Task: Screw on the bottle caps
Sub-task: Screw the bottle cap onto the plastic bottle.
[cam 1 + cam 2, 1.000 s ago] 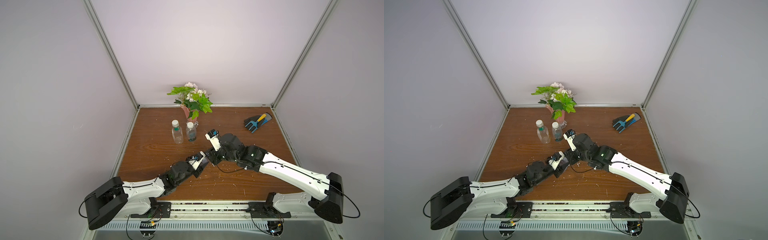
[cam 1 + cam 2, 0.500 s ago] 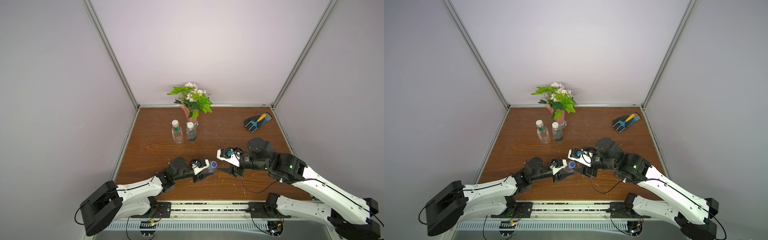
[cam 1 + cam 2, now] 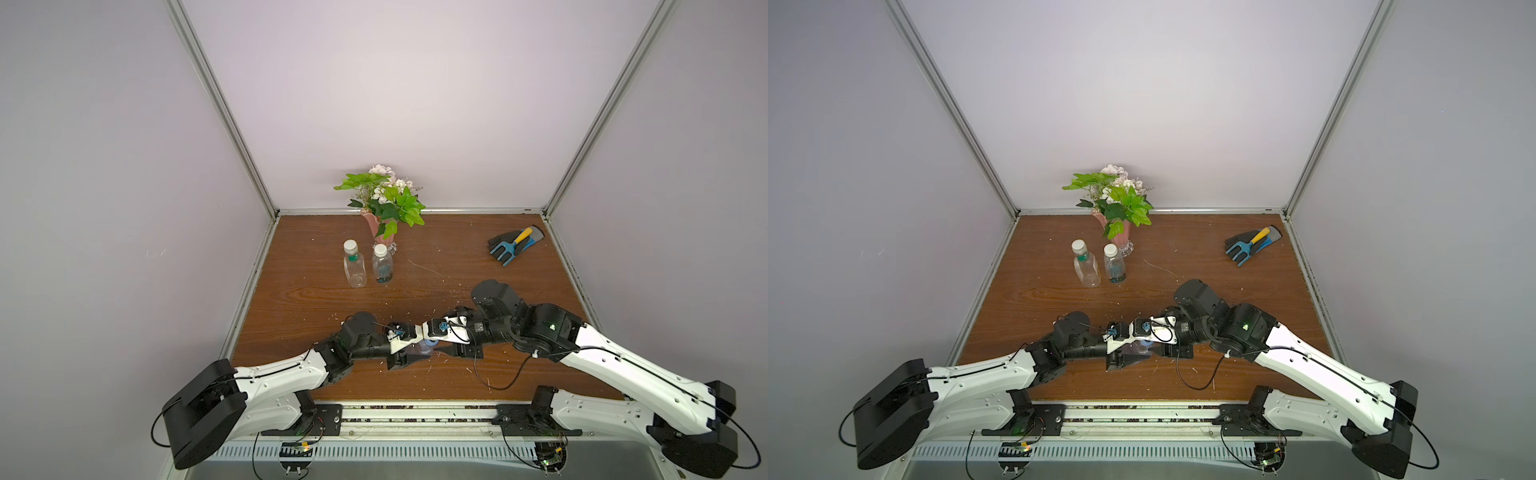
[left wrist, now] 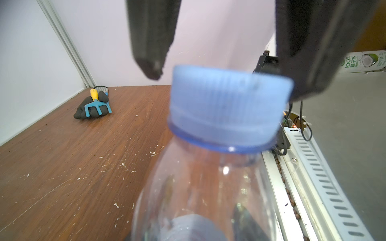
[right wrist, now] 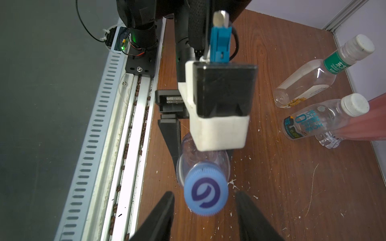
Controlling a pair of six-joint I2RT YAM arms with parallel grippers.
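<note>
Left gripper (image 3: 409,351) is clamping the clear body of a bottle (image 4: 198,187), holding it well apart from the vase (image 3: 374,223) on the robot's side of it, neck pointing toward the other arm. Right gripper (image 5: 204,196) is waiting with its jaws parted on either side of the blue cap (image 4: 229,104), gripping nothing; the right wrist view is showing a gap on both sides. That cap is sitting on the bottle's neck, though I cannot tell how far it is threaded.

A squarish bottle (image 3: 354,268) and a round bottle (image 3: 382,266) are standing just beside the vase, both wearing white caps (image 3: 350,246), so this is looking like the last one to tighten. The next move is calling for the right jaws closing squarely on the cap's ribbed side, then turning it down while the left grip is keeping the bottle from spinning.
</note>
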